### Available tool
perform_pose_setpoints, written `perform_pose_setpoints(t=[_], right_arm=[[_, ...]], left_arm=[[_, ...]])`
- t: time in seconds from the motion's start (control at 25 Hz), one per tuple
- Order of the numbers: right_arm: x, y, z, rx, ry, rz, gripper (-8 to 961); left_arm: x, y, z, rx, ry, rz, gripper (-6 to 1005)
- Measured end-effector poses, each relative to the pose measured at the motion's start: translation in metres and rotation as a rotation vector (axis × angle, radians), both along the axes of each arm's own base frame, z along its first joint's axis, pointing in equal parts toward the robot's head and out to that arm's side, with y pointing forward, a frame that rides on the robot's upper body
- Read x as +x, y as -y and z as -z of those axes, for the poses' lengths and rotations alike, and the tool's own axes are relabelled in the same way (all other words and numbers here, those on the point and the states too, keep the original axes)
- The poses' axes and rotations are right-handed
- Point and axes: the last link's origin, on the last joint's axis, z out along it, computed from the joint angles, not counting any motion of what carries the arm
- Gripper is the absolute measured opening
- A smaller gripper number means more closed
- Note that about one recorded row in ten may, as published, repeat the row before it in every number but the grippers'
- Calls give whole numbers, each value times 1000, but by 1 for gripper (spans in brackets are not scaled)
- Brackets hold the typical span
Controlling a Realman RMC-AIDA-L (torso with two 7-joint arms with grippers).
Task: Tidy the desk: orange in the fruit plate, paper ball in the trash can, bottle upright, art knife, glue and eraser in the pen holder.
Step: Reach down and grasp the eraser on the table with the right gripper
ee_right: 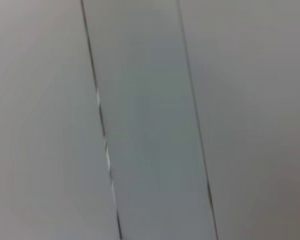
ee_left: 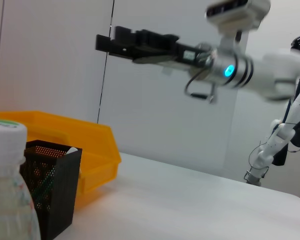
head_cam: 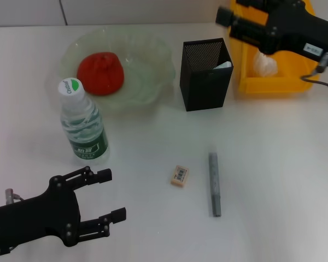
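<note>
The left gripper [head_cam: 106, 199] hovers low at the near left with its jaws apart and empty, just in front of the upright bottle [head_cam: 83, 123]. To its right lies the eraser [head_cam: 179, 176], flat on the desk beside the grey art knife [head_cam: 214, 184], whose long axis runs front to back. The left arm looks nearer to both than the right gripper [head_cam: 225, 17], raised over the trash can [head_cam: 273, 82]; its jaws are opening.

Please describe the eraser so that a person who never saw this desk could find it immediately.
Start at the tall black mesh pen holder and come toward the near edge of the white desk. Left of the slim grey art knife lies the small beige eraser, the only block with a barcode label.
</note>
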Motion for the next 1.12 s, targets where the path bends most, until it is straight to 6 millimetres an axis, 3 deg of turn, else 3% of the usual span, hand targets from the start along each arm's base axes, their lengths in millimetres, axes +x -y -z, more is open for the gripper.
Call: perform_pose_setpoints(t=[0.24,0.36,0.48,0.68,0.76,0.8,0.88,0.92,0.96,1.0,1.04,1.12], right_arm=[[-34,10,-51,-160,146,133,700],[-64,11,-61,-201,338,166,758],[-94,12,-58,-231,551,194,808],[-119,5,-32,-380,786,224,824],[-118,1,-12,-435,863,228,824],[-114,-1,8,-481,928,229,824],[-110,-1,19,-506,954,230,823],[-104,-2,39,-536,989,222,823],[-104,-2,39,-536,989,222,822],[-100,-2,55,-555,1013,213,821],[-100,-2,55,-555,1013,213,820],[-96,1,76,-581,1054,185,818]], left_arm=[[0,0,0,1,-1,1,797],[-1,0,-1,2,-5,-1,797],[-2,1,-2,2,-6,-2,797],[-3,1,-4,4,-5,-8,797],[-2,0,-6,-1,-3,-11,797],[-2,0,-6,-1,-3,-11,797],[-2,0,-6,-2,-3,-12,797],[-2,0,-7,-2,-5,-11,797],[-2,0,-7,-2,-5,-11,797],[-3,0,-7,-2,-6,-12,797],[-3,0,-7,-2,-7,-12,797],[-3,0,-7,-1,-9,-14,797]])
